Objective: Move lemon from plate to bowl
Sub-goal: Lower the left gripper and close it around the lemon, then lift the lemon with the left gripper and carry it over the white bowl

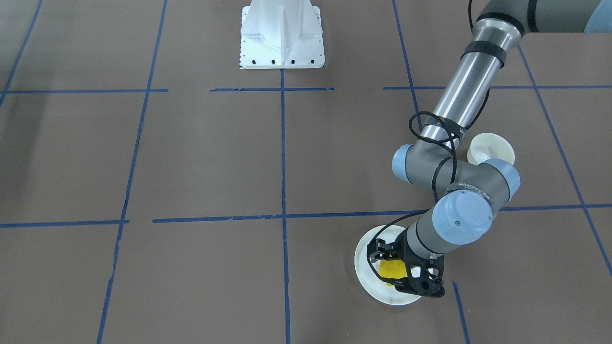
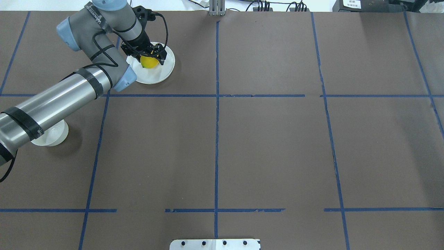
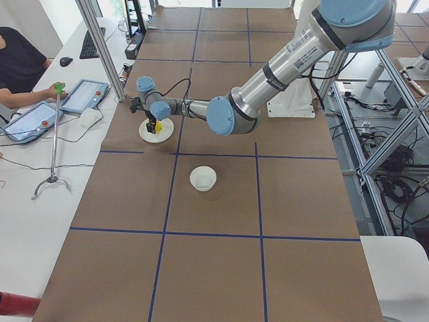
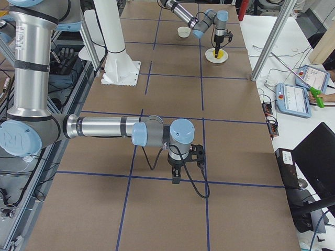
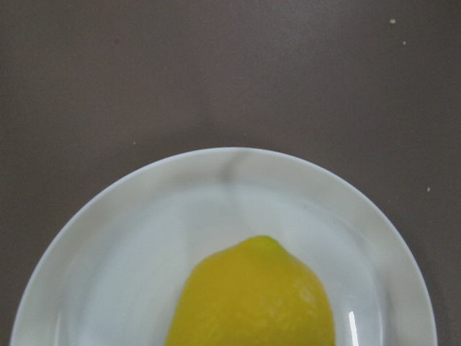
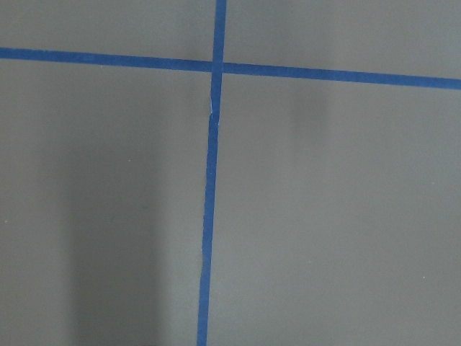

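left claw: my left claw (image 2: 149,59) points straight down over the plate, jaws spread wide with one finger on either side of the lemon. They sit really close to the peel, but honestly I can't tell whether the pads are pressing or only flanking it, so I'm not claiming a grip.
lemon: right between my fingers. The lemon (image 5: 252,299) lies on its side, pointed tip aimed away from my wrist camera. It looks like it's resting on the plate, not lifted.
plate: directly under the claw. The plate (image 5: 108,238) is flat with a low rim, and the lemon is roughly mid-plate.
step in hand: I reckon this is the grab, so the job is barely begun.
doing it well: close slowly across the fat middle of the lemon, not up near the tip, since that rounded skin could squirt out sideways. Squeeze just enough, then lift straight up so I clear the rim and don't drag the plate along.
bowl: the bowl (image 3: 203,178) stands well apart from the claw, back toward my base and further out to my left, across a blue tape line (image 2: 166,95). It's only about twice as wide as the lemon, so I'd centre over it and get low before letting go.
table: plain brown table (image 2: 277,139) all around.
right claw: way off to my right, the right claw (image 4: 175,177) points down over bare table. Only a side camera shows it, so I can't tell if it's open or closed.
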{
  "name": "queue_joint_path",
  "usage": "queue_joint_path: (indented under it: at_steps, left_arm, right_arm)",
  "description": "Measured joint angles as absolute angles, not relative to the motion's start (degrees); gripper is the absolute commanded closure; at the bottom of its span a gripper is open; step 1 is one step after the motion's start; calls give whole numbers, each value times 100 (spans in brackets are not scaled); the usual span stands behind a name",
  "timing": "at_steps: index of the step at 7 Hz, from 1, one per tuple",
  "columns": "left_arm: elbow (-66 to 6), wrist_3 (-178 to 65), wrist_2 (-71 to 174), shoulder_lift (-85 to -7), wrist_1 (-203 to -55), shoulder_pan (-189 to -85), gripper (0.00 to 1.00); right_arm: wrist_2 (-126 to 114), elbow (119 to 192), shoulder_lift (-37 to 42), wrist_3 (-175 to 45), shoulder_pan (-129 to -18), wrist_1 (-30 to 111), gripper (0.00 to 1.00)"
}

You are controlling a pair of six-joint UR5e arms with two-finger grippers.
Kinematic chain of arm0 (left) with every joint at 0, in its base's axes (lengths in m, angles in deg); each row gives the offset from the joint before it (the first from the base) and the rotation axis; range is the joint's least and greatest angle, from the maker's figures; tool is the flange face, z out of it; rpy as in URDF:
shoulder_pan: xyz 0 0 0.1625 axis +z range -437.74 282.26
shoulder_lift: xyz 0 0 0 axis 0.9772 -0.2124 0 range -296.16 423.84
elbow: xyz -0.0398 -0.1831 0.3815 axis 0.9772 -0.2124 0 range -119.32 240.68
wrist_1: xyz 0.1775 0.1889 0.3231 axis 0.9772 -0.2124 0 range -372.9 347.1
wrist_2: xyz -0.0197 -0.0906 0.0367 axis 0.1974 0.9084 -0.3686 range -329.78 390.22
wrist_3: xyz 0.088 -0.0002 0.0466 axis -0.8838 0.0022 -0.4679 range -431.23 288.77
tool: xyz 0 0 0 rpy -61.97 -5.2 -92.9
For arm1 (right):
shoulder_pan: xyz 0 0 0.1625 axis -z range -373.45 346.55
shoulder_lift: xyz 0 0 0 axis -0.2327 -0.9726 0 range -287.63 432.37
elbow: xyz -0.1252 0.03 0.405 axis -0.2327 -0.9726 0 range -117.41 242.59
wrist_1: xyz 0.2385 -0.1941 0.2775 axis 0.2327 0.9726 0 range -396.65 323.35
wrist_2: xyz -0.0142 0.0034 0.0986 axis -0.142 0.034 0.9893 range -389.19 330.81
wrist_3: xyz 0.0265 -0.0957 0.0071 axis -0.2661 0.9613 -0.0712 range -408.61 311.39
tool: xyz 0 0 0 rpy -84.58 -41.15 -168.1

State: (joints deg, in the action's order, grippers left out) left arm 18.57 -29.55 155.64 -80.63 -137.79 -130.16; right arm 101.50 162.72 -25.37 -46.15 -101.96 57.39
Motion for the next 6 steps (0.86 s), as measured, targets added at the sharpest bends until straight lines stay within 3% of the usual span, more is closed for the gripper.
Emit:
queue_joint_path:
  at_steps: [2,4,6]
  left_arm:
    - [1862,-2919,15564,-8074,-13779,-13029,100]
    - [1766,-2818,15606,-8106,-13740,-13205,100]
    - [1031,-2847,15973,-7814,-13265,-13585,100]
  right_arm:
    - [10150,16274,-2537,-4615,-10196,5739,0]
    - [10150,16276,-2537,-4615,-10196,5739,0]
    - [10149,16271,-2537,-4615,-10196,5739,0]
